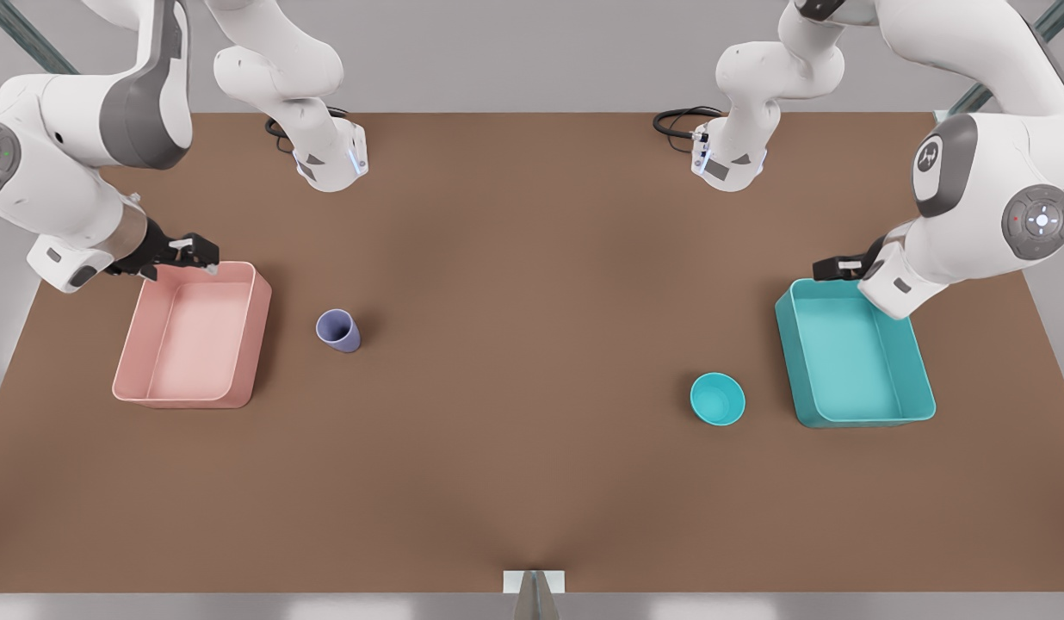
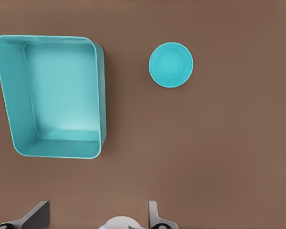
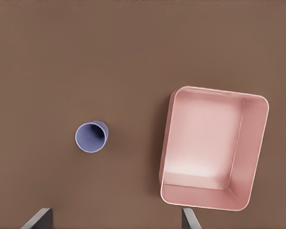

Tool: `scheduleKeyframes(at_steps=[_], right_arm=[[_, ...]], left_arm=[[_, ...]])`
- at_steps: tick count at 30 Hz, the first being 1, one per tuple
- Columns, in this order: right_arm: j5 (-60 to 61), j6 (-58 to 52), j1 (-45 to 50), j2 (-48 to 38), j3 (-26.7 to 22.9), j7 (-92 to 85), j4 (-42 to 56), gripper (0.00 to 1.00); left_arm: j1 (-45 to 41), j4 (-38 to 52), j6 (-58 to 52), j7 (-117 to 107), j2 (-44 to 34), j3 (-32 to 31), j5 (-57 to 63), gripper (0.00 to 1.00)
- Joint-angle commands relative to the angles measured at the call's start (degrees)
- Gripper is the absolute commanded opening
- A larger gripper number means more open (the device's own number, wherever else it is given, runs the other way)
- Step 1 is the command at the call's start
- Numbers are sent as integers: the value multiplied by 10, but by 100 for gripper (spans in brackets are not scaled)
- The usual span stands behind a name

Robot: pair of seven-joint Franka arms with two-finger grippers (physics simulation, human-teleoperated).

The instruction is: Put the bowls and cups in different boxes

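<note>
You have two glossy white arms with grey joint covers, round button discs near the wrists, black grippers, and black cables coiled at both bases.

Open brown table (image 1: 532,387) surrounds the lavender cup (image 1: 338,331) and the teal bowl (image 1: 718,399), each reachable from above. Only the pink box (image 1: 193,336) near the cup and the teal box (image 1: 852,353) near the bowl crowd one flank.
</note>
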Motion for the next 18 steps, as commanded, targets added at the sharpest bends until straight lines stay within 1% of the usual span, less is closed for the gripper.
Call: scheduleKeyframes(at_steps=[1, 3, 5, 6, 7, 8, 9, 10, 12, 13, 14, 16, 18], right_arm=[[1, 13, -3, -1, -1, -19, 1, 100], [-1, 14, -2, 6, 1, -20, 1, 100], [1, 39, 11, 43, 1, -21, 2, 100], [0, 73, 27, 67, 1, -21, 2, 100], [1, 99, 40, 88, 1, -21, 2, 100], [4, 118, 52, 106, 1, -20, 2, 100], [4, 138, 67, 125, 1, -20, -2, 100], [4, 159, 72, 133, 1, -20, -12, 100], [5, 219, 70, 137, 0, -19, -48, 100], [5, 247, 66, 133, 0, -19, -72, 100], [7, 264, 65, 132, 0, -19, -88, 100], [8, 321, 65, 102, -1, -19, -156, 100], [8, 372, 64, 79, -2, -19, -215, 100]], left_arm=[[0, 0, 8, -11, 0, 0, 0, 100], [0, 0, 9, -11, 0, 0, 0, 100], [-16, -5, 13, -12, 3, 3, 2, 100], [-90, -6, 37, -23, 38, 8, 41, 100], [-135, -3, 63, -24, 76, 20, 66, 100], [-178, 2, 105, -25, 123, 34, 70, 100], [-194, 9, 183, -67, 168, 42, 68, 100], [-194, 9, 244, -67, 198, 43, 68, 100], [-195, 9, 331, -67, 262, 39, 71, 100], [-194, 4, 370, -66, 274, 39, 85, 100], [-194, -10, 386, -67, 287, 39, 93, 100], [-199, -58, 477, -69, 286, 38, 91, 100], [-199, -78, 486, -64, 287, 39, 93, 100]])
